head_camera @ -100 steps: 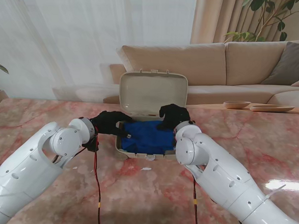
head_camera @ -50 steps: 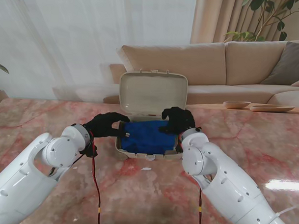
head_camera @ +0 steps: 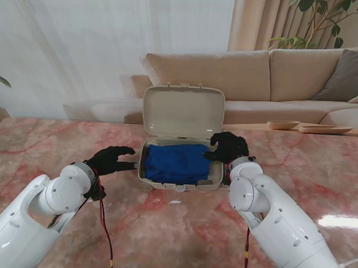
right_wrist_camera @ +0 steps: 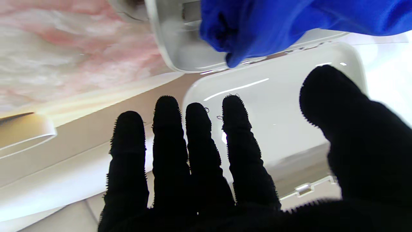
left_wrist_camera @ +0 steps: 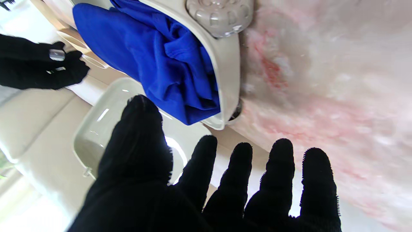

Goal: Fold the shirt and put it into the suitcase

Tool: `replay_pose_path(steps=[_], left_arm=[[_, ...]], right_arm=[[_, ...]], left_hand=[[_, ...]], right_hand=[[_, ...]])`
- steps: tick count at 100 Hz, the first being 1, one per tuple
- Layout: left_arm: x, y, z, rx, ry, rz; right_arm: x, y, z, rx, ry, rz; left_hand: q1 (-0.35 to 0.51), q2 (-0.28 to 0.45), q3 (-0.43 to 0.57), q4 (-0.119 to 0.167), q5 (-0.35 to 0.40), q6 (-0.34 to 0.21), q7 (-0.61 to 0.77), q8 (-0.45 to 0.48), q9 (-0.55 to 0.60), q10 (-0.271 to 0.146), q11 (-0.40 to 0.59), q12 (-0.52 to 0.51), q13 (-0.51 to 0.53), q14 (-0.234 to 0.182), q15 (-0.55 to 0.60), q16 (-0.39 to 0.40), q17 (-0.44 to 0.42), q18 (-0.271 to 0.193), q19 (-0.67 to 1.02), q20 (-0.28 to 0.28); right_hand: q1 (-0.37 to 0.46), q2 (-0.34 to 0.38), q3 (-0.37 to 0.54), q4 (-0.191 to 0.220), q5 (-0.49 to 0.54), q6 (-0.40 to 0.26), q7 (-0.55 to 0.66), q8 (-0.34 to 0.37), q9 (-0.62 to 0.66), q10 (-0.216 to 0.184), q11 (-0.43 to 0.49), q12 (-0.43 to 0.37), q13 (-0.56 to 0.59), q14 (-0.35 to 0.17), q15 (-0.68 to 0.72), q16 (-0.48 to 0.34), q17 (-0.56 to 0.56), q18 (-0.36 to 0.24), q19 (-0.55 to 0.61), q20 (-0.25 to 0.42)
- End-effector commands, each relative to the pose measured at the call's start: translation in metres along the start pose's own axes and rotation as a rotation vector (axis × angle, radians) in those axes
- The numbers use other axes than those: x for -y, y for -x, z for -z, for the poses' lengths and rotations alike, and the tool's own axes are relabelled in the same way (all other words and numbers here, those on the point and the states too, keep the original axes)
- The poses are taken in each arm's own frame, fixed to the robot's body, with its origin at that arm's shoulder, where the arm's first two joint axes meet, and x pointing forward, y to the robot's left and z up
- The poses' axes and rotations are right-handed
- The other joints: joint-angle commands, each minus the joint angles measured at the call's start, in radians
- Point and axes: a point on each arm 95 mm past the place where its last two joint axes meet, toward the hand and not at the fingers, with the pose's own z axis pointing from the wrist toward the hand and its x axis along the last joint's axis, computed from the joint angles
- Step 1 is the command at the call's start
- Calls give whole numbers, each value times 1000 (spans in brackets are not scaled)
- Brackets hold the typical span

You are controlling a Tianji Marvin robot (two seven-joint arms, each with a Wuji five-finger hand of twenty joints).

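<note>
The blue shirt (head_camera: 179, 162) lies inside the open suitcase (head_camera: 148, 175), so I hold my left hand (head_camera: 109, 160) and right hand (head_camera: 228, 147) beside it, fingers spread, empty.

You see a pink-veined marble tabletop (head_camera: 164, 227). The open beige suitcase (head_camera: 178, 180) sits mid-tabletop, lid upright. A small white scrap (head_camera: 175, 202) lies just nearer to you.

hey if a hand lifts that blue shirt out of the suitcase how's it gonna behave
The blue shirt is probably floppy: it lies in soft creases and bunches inside the suitcase. It is likely light, and would probably drape and unfold when lifted.
</note>
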Motion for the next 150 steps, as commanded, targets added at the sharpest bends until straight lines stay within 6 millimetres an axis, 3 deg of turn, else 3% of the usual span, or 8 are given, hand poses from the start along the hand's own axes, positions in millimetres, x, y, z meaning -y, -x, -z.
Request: replay_pose_path(steps=[1,15,33,42,78,150], left_arm=[[-4,8,3,23,8,8],[-6,19,6,90,0,79],[-10,29,2,146,-13,191],[-12,33,-1,162,-3,230],[-19,39,-15,186,55,292],[-32,38,-30,150,140,350]], right_arm=[[8,16,1,51,-36,5],[10,31,-1,113,-55,2],[16,46,-2,185,-88,-19],[19,52,-3,212,-105,-22],[34,67,-9,261,-190,-58],[54,57,-7,190,-261,-122]], left_hand=[[19,41,-37,15,-36,38,-27,-25,26,-25,-1,4,24,18,30,17,3,10,36,10],[2,66,-38,16,-36,82,-73,-53,24,3,-3,1,24,28,37,22,1,12,43,8],[18,144,-39,9,-55,130,-111,-74,35,3,-1,4,25,42,46,30,7,18,56,9],[-16,174,-53,6,-60,136,-123,-83,26,11,-6,3,12,44,45,29,-2,12,54,3],[-65,203,-52,8,-50,136,-129,-92,12,27,-27,-1,-26,43,27,17,-32,-5,20,-34],[-82,211,-55,8,-24,83,-108,-75,2,21,-44,0,-47,27,0,9,-56,4,-4,-38]], right_hand=[[-37,22,-20,41,-14,19,-17,6,-19,22,-9,-16,-23,17,-6,-14,-21,17,17,-16],[-45,46,-48,42,-16,26,-26,5,-29,28,-10,-13,-28,21,7,-5,-23,15,26,-11],[-59,91,-93,42,-27,39,-46,4,-56,36,-13,-13,-66,23,13,0,-40,9,31,-4],[-63,111,-117,44,-34,45,-58,3,-92,41,-16,-14,-94,24,15,0,-54,4,34,3],[-78,164,-164,42,-27,50,-74,5,-103,46,-26,-21,-115,30,18,-1,-76,2,23,10],[-50,203,-176,47,7,10,-44,28,-100,45,-44,-30,-125,26,2,-5,-82,0,17,24]])
